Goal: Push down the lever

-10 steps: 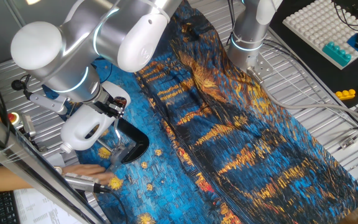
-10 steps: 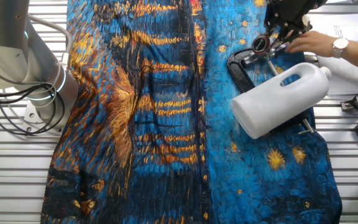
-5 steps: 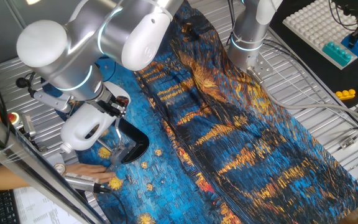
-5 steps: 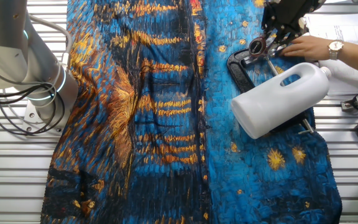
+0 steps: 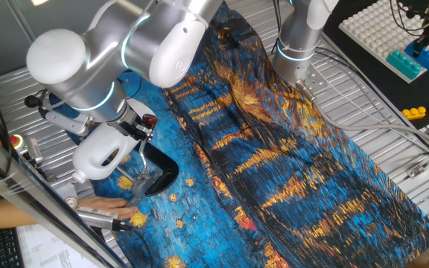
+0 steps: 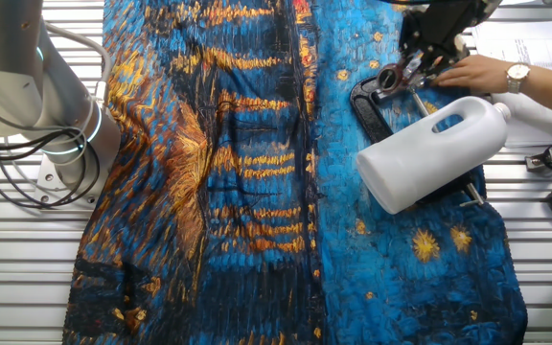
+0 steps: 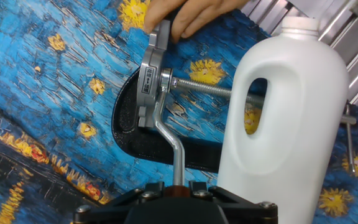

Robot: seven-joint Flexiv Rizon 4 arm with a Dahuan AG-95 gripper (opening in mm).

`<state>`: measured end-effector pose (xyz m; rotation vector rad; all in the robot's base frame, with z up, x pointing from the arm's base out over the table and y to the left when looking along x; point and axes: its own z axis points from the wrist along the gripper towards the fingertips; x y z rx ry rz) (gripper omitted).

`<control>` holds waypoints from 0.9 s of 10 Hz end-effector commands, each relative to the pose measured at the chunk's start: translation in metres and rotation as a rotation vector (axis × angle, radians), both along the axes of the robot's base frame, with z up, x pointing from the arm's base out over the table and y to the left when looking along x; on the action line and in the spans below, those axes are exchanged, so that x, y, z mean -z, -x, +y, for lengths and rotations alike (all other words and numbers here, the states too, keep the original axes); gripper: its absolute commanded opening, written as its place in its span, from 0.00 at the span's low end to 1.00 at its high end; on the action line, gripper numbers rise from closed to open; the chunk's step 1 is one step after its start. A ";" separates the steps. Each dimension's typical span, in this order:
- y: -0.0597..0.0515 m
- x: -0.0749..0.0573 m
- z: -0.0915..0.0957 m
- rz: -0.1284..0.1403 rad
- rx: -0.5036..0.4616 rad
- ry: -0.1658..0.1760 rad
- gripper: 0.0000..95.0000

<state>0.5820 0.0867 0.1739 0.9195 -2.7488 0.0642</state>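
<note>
The lever is a thin silver rod point(image 7: 168, 138) ending in a reddish-brown knob point(image 7: 178, 186). It rises from a metal clamp head point(image 7: 149, 81) on a black curved base point(image 7: 129, 127). My gripper point(image 7: 178, 188) is shut on the knob, one finger on each side. In one fixed view the knob point(image 5: 149, 119) shows at my gripper point(image 5: 141, 128). In the other fixed view my gripper point(image 6: 398, 75) is over the black base point(image 6: 365, 107). A white plastic jug point(image 7: 284, 118) lies beside the lever.
A person's hand point(image 7: 191, 15) holds the clamp head from the far side; it also shows in the other fixed view point(image 6: 477, 69). The jug point(image 6: 429, 153) lies on a blue and orange cloth point(image 6: 257, 172). Toy bricks point(image 5: 404, 63) sit at the far right.
My gripper with the knob has swung a little further along the lever's arc, leftwards in the other fixed view. The arm has come down a little. Jug and hand stay put.
</note>
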 end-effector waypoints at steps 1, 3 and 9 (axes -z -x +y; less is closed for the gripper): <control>0.006 -0.004 -0.005 0.005 -0.003 -0.001 0.20; 0.008 -0.001 -0.008 0.011 0.000 -0.001 0.00; 0.017 0.009 -0.011 0.013 0.005 -0.008 0.20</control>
